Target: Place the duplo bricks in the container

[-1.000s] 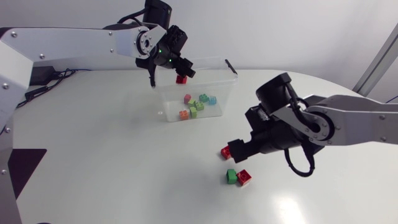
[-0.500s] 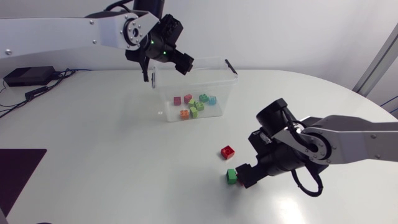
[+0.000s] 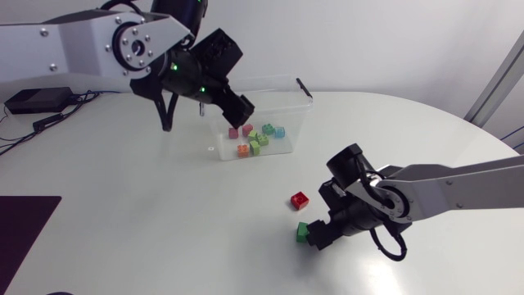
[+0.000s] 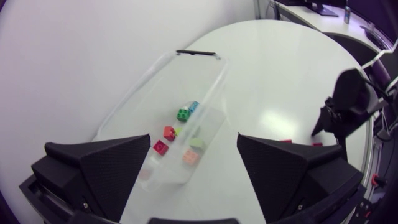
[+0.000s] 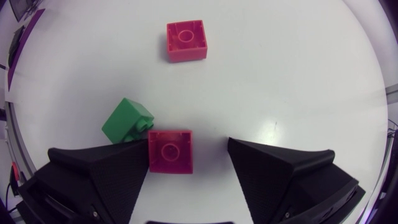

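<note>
The clear plastic container (image 3: 299, 92) stands at the back middle of the table with several bricks (image 3: 255, 141) inside. My left gripper (image 3: 239, 105) hovers open and empty over its left end; the left wrist view looks past the gripper (image 4: 194, 137) onto the container (image 4: 198, 56) and its bricks (image 4: 168, 132). My right gripper (image 3: 315, 236) is down on the table, open around a red brick (image 5: 170, 151). That brick touches one finger (image 5: 106, 174), with a gap to the other. A green brick (image 3: 304, 233) (image 5: 127, 121) lies beside that finger. Another red brick (image 3: 300, 200) (image 5: 186, 40) lies ahead.
My right arm (image 4: 348, 106) shows in the left wrist view, beyond the container. A dark mat (image 3: 24, 215) lies at the table's left front edge. The white tabletop (image 3: 147, 213) surrounds the loose bricks.
My left gripper opened and dropped its red brick into the container, then swung left. My right gripper moved from the first red brick to the one by the green brick, its fingers narrowing.
</note>
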Controlling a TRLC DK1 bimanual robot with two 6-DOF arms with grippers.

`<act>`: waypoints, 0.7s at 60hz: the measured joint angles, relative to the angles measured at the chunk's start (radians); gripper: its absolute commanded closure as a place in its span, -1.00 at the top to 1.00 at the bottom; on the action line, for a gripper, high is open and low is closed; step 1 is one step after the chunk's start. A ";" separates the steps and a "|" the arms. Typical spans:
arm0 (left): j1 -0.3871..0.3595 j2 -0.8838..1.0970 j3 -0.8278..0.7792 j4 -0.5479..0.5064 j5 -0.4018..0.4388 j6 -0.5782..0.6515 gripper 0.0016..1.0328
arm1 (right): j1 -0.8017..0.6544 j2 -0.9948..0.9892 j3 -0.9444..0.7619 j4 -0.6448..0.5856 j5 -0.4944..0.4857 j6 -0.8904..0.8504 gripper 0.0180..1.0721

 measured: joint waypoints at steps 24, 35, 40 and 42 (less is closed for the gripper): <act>-0.150 -0.035 -0.233 -0.003 0.063 0.136 0.87 | 0.008 -0.062 -0.013 -0.028 0.007 -0.011 -0.45; -0.211 0.047 -0.230 -0.012 0.063 0.108 0.86 | -0.063 -0.171 0.012 -0.089 0.003 -0.018 -0.45; -0.250 0.078 -0.230 -0.023 0.063 0.101 0.87 | -0.106 -0.192 0.040 -0.108 -0.013 -0.022 -0.45; -0.266 0.084 -0.230 -0.024 0.063 0.101 0.87 | -0.121 -0.197 0.051 -0.113 -0.020 -0.023 -0.45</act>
